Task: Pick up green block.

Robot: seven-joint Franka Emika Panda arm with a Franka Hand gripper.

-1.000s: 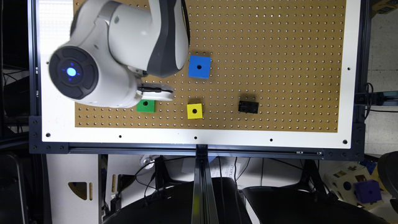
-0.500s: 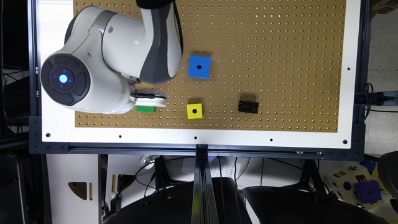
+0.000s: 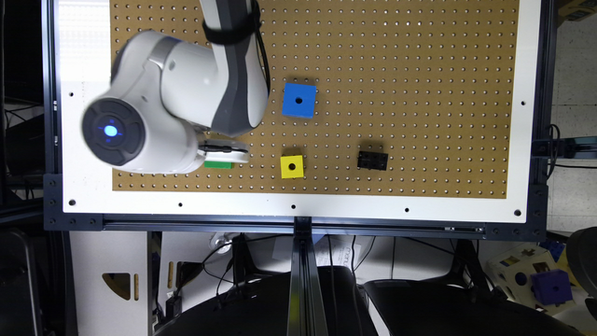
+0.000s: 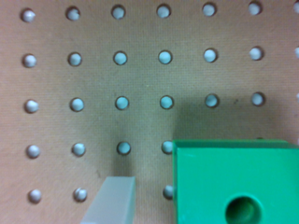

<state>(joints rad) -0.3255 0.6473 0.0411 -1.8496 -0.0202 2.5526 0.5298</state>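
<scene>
Green block (image 3: 218, 164) lies on the pegboard (image 3: 419, 70) directly under the tool (image 3: 224, 148), with just a strip of its green side peeking out from beneath the white part in the exterior view. In the wrist view the green block (image 4: 236, 184) sits close up, its round hole in the top face plain to see, and one pale translucent fingertip (image 4: 112, 198) stands just beside its edge with a narrow gap of board between them. The tool is wide open, though only that one finger is seen.

Going from the exterior view's left to right: the arm's big white joint (image 3: 140, 126) with a blue light on its dark cap hangs over the white border (image 3: 84, 70) of the bench, next to the tool. Past the tool comes the yellow cube (image 3: 292, 166), level with the green block and apart from it. Farther from the tool, toward the arm's upper link, stands the larger blue cube (image 3: 299, 100). A small black part (image 3: 372, 160) lies beyond the yellow cube, well apart from the tool.

The surface is brown pegboard with even rows of holes, framed in white and edged with dark aluminium rails (image 3: 298, 224). Beyond the bench are cables, dark chair backs (image 3: 280, 308), and a purple cube (image 3: 551, 286) on the floor area at the far right.
</scene>
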